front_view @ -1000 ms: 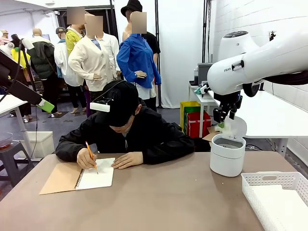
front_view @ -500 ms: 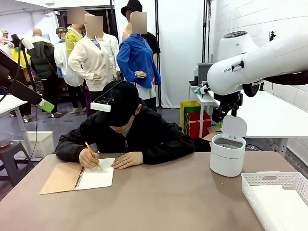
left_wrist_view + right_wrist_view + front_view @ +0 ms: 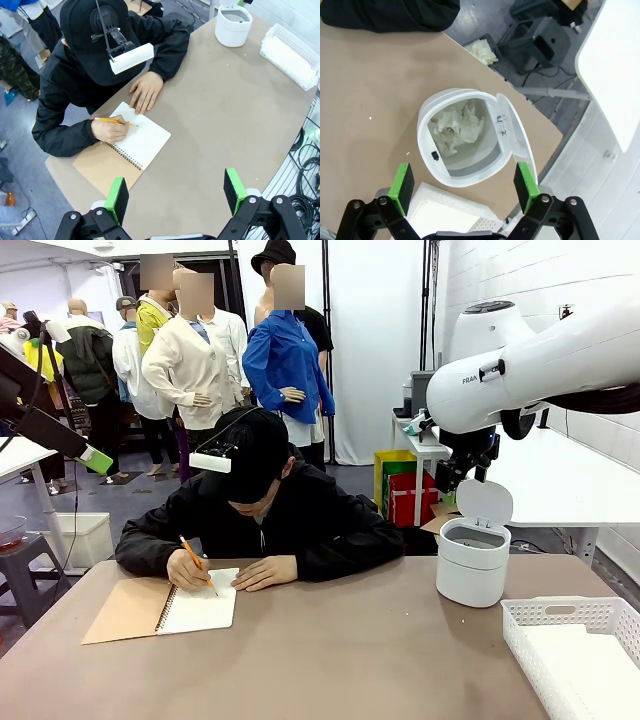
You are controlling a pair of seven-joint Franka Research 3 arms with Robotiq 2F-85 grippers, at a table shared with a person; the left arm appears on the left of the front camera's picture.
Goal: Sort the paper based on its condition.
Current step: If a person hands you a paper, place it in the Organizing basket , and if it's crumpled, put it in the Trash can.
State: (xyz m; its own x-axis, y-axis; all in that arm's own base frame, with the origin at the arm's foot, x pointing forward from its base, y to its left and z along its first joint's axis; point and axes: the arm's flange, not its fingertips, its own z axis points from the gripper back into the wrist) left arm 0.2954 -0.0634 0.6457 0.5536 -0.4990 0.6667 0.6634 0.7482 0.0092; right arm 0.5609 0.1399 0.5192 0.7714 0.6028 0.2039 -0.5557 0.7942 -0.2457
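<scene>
Crumpled paper lies in the white bin below the right jaws, which hang wide open and empty.

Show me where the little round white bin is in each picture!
Front view: small round white plastic bin, lid open, on the brown table, right side.
Left wrist view: top edge, right of middle.
Right wrist view: middle, seen from above, crumpled white paper inside.
Shared landmark: the white slotted plastic basket beside it.

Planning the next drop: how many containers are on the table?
2: a round white bin, lid open, at the far right, and a white slotted basket at the near right corner.
</scene>
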